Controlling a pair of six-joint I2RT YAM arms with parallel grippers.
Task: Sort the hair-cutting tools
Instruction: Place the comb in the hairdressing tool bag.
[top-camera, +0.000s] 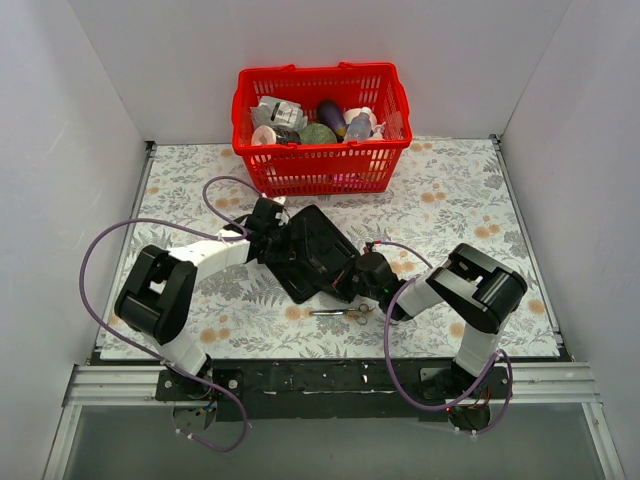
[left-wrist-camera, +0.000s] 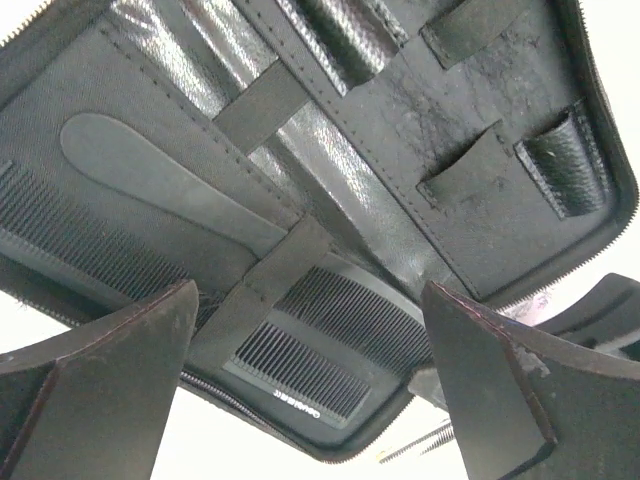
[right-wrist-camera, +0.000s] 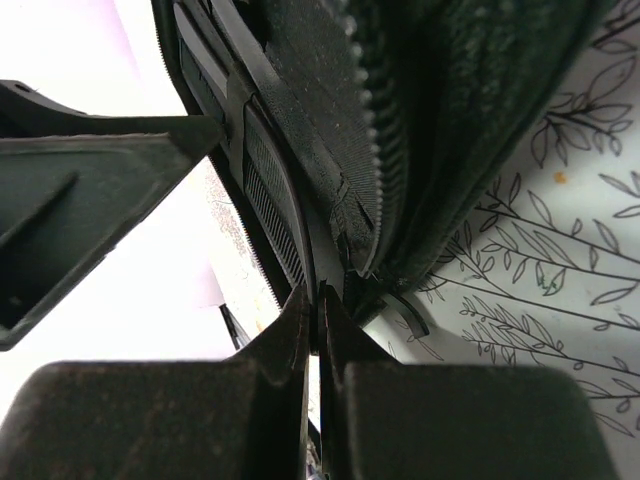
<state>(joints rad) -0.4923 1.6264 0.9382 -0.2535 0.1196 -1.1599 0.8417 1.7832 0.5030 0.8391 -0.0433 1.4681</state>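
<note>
The comb (left-wrist-camera: 300, 368) lies half hidden behind a strap (left-wrist-camera: 265, 288) of the case (left-wrist-camera: 400, 120) and the left fingers (left-wrist-camera: 100, 380).

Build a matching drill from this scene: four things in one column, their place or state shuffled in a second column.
Things:
1. scissors
2. comb
3. left gripper
4. right gripper

Place or state:
A. jaws wide open
B. tucked under straps inside the black case
C. pinched shut on the comb's thin end
D. lying loose on the table, just in front of the case

Pairs: 1-D, 2-B, 3-A, 4-C
</note>
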